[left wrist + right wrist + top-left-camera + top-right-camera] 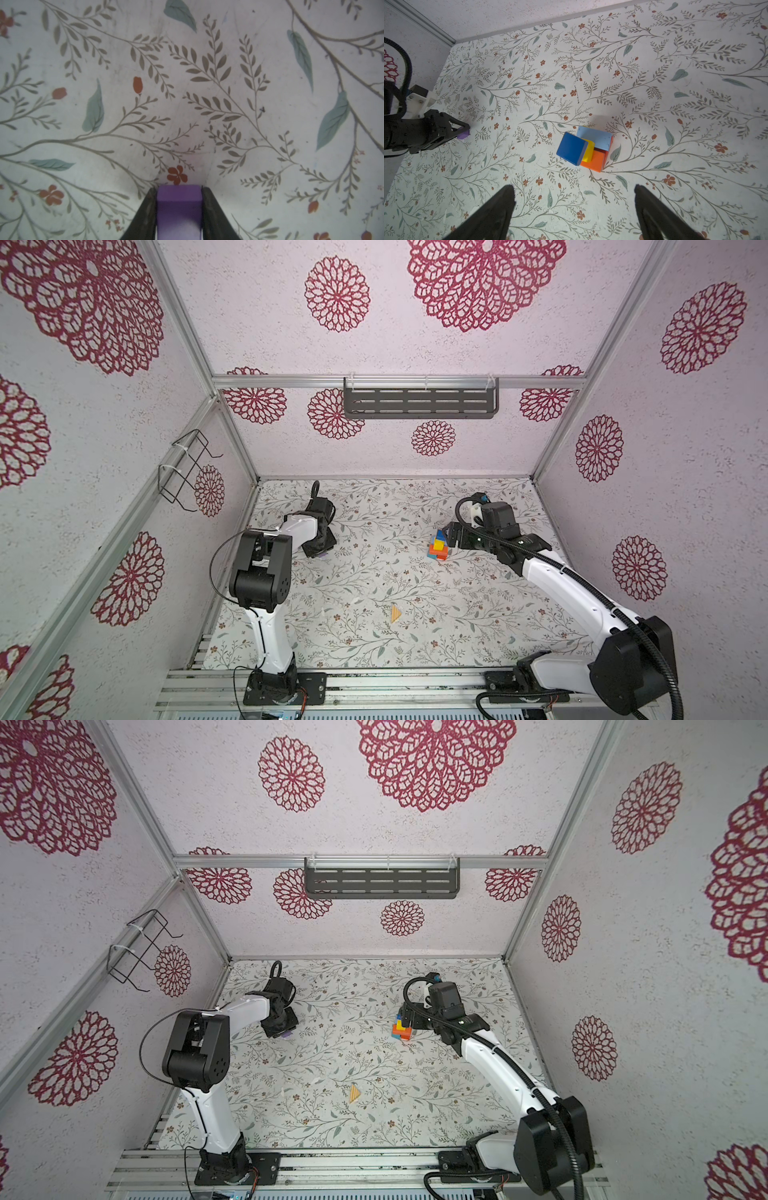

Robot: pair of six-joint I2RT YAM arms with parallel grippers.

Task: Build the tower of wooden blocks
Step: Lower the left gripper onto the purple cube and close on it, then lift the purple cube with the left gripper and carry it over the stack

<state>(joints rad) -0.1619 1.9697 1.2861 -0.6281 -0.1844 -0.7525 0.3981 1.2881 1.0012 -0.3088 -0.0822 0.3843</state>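
In a top view the tower (438, 548) stands right of centre on the surface (374, 572), with the wedge (395, 612) nearer and well apart. Left wrist: the left claw (179, 192) clamps a purple block (178, 212). Right wrist: the right claw (574, 194) gapes wide (empty), near the tower.

White arms (270, 639), black joints (259, 568), ribbed cables (676, 691)

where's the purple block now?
The purple block is clamped in the left end effector, down at the mat, left side in both top views, apart from the tower.
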